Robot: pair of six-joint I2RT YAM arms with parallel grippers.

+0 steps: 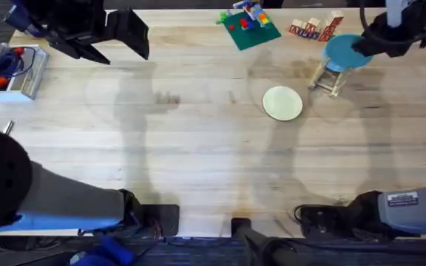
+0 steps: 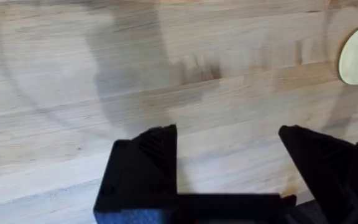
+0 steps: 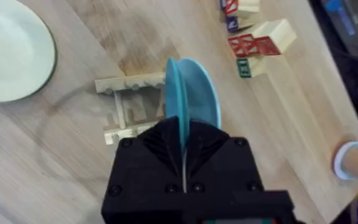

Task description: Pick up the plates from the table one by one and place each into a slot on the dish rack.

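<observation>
Fingers of the right gripper (image 3: pixel 183 134) pinch the teal plate (image 3: pixel 194 90) on edge over the dish rack (image 3: pixel 129 106) in the right wrist view. Overhead, the pale yellow-green plate (image 1: pixel 282 103) lies flat on the table (image 1: pixel 198 148), beside the dish rack; the left wrist view shows the left gripper (image 2: pixel 229 149) spread wide above bare planks

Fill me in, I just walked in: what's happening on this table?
The right gripper has its fingers shut on the teal plate, holding it on edge just above the wooden dish rack; whether it sits in a slot yet is unclear. The pale yellow-green plate lies flat on the table beside the rack. The left gripper hangs open over bare wood, holding nothing.
</observation>
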